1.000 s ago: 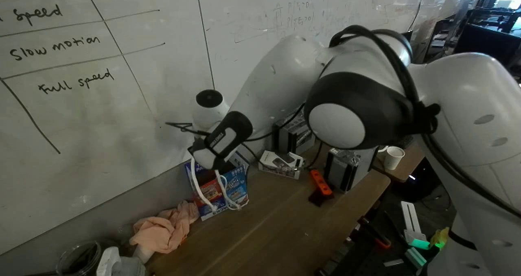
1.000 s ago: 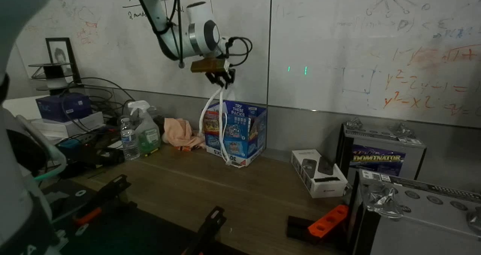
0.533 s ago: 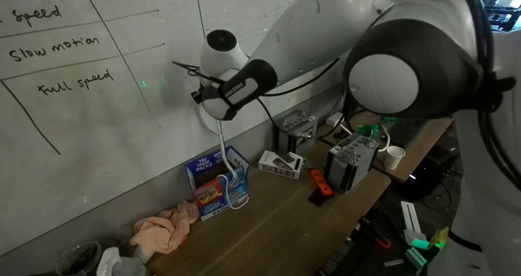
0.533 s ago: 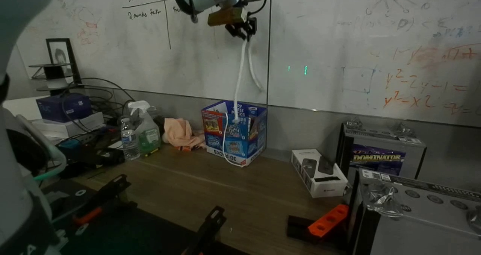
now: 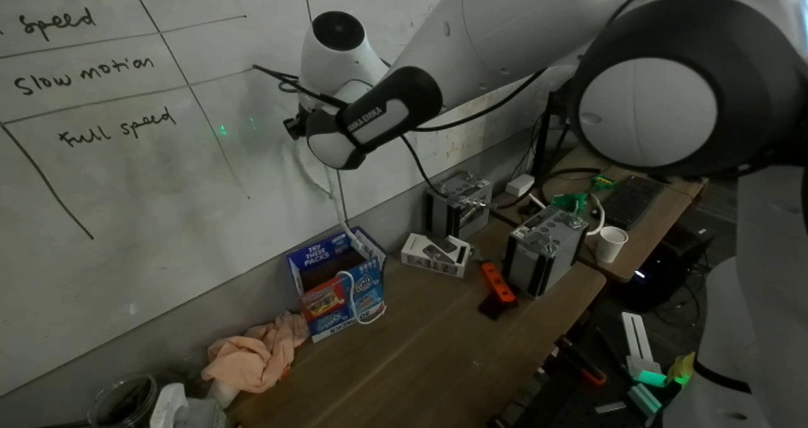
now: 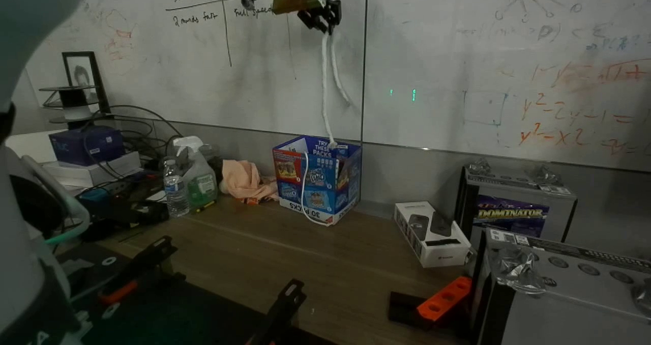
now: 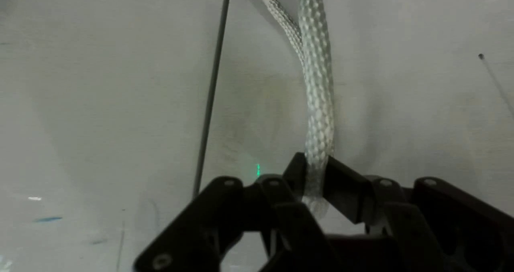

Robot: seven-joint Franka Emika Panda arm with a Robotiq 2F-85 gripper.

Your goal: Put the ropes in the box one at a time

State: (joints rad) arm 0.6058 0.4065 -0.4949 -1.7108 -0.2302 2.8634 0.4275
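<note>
In an exterior view, we find the tool [image 6: 327, 28] clamped on a rope [image 6: 324, 85] at twelve o'clock from the box [image 6: 319, 184], upright on the wooden tabletop [image 6: 229, 253]. A second rope [image 6: 303, 192] drapes over the box's rim. We note a cloth [image 6: 243, 179] at nine, batteries [image 6: 511, 215] between three and four, a whiteboard [image 6: 432, 55] behind.

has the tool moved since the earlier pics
Yes. In an exterior view, the tool, shut on a white rope, has risen: it now hangs higher above the blue box, which has stayed in place.
</note>
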